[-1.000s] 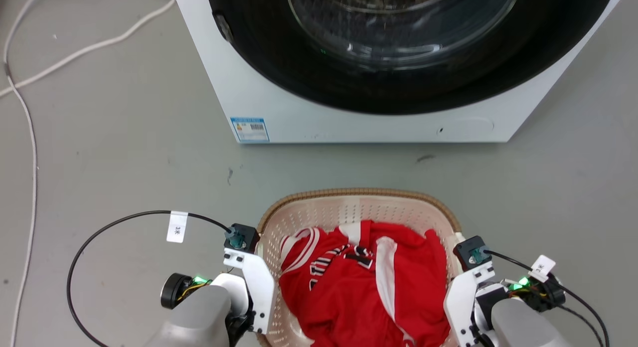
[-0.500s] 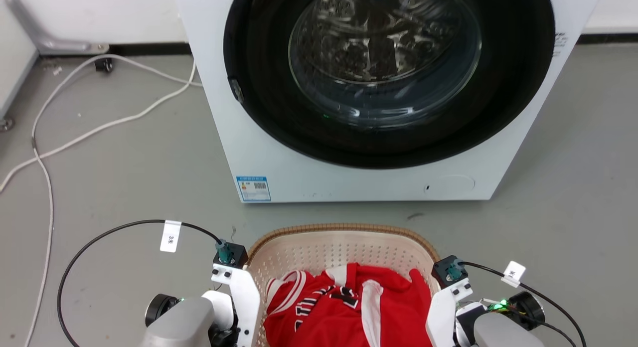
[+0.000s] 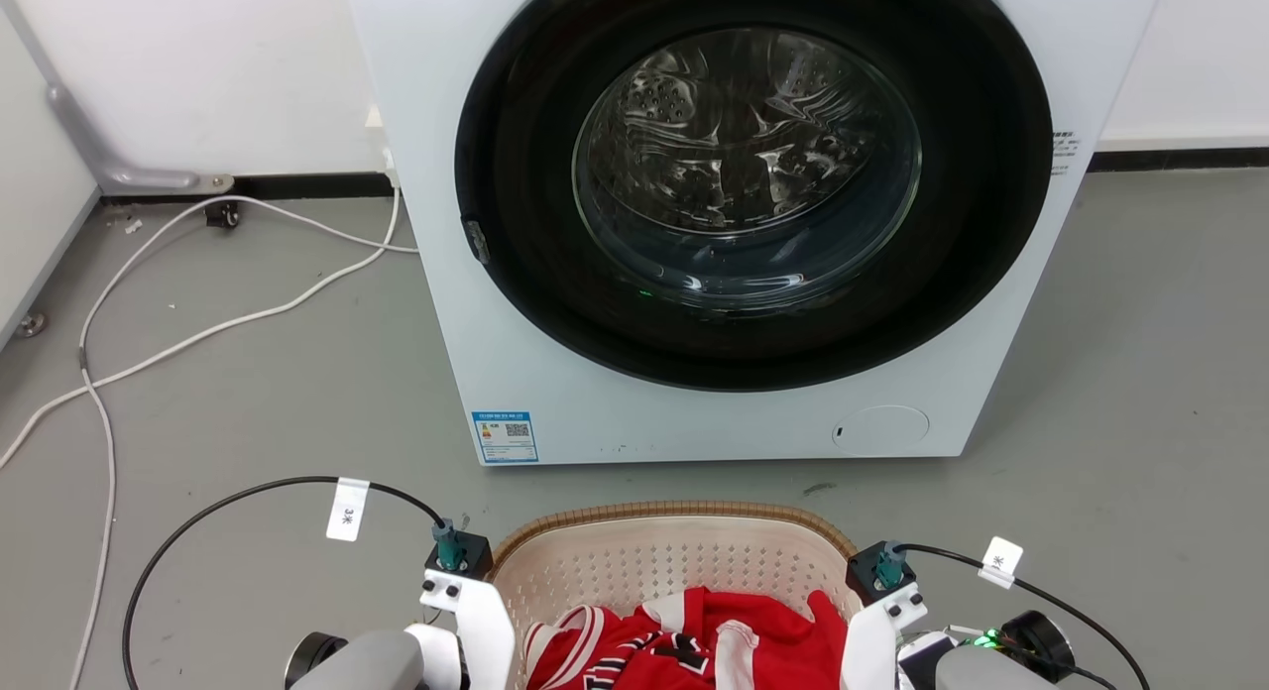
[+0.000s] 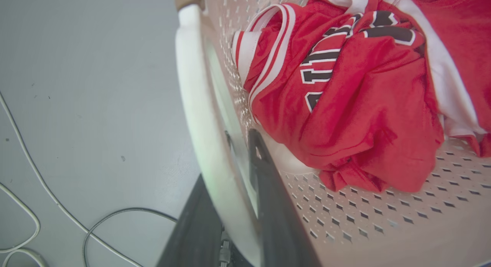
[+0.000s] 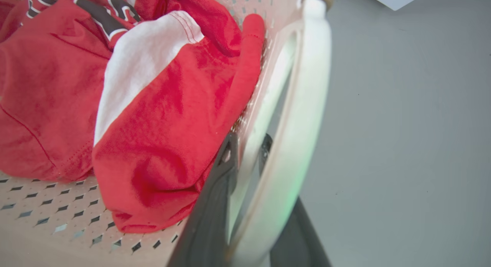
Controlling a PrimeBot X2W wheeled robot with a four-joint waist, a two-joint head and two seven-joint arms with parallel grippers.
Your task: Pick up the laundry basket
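Head camera is rising and tilting up versus a second ago: washing machine (image 3: 436,274) is sliding down the frame with most of its door now showing, while laundry basket (image 3: 674,517) is sinking to the bottom edge, keeping its spot between both wrists. In the wrist views, left gripper (image 4: 230,163) is clamping the left loop handle (image 4: 199,106), one finger inside the basket and one outside; right gripper (image 5: 248,144) is doing likewise on the right loop handle (image 5: 307,86). Red jersey (image 4: 345,106) is lying bunched inside. Basket is sitting just before the robot, short of the machine. Likely the body is straightening and the lift is starting; clearance off grey floor (image 3: 248,393) can't be told.
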